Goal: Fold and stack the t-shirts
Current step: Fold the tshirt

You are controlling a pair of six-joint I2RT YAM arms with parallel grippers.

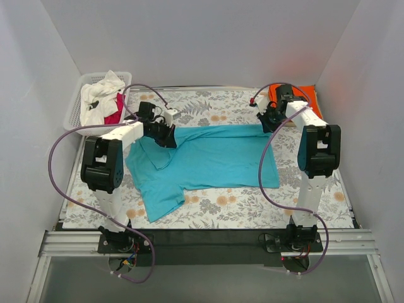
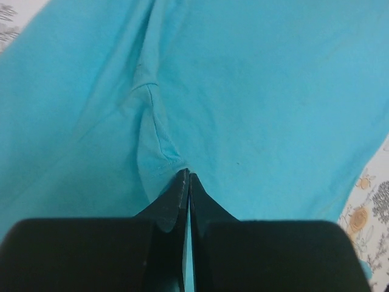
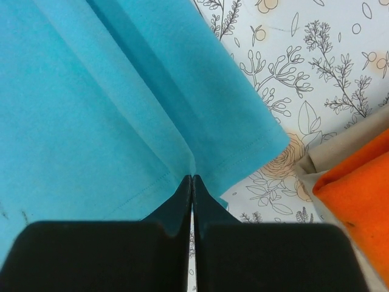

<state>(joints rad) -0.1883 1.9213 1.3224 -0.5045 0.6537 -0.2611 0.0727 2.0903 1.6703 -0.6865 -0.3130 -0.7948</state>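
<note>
A teal t-shirt (image 1: 208,161) lies spread across the floral table, one sleeve pointing toward the near left. My left gripper (image 1: 165,134) is shut on the shirt's far left edge; the left wrist view shows cloth (image 2: 158,158) pinched at the tips of my left gripper (image 2: 187,174). My right gripper (image 1: 268,124) is shut on the far right hem; the right wrist view shows the hem (image 3: 243,158) folded at the tips of my right gripper (image 3: 192,177). An orange shirt (image 1: 302,96) lies folded at the far right, also in the right wrist view (image 3: 358,194).
A white lattice basket (image 1: 79,104) at the far left holds a white shirt (image 1: 101,98) and a red-pink one (image 1: 115,112). A beige cloth (image 3: 340,152) lies under the orange shirt. White walls close in the table on three sides.
</note>
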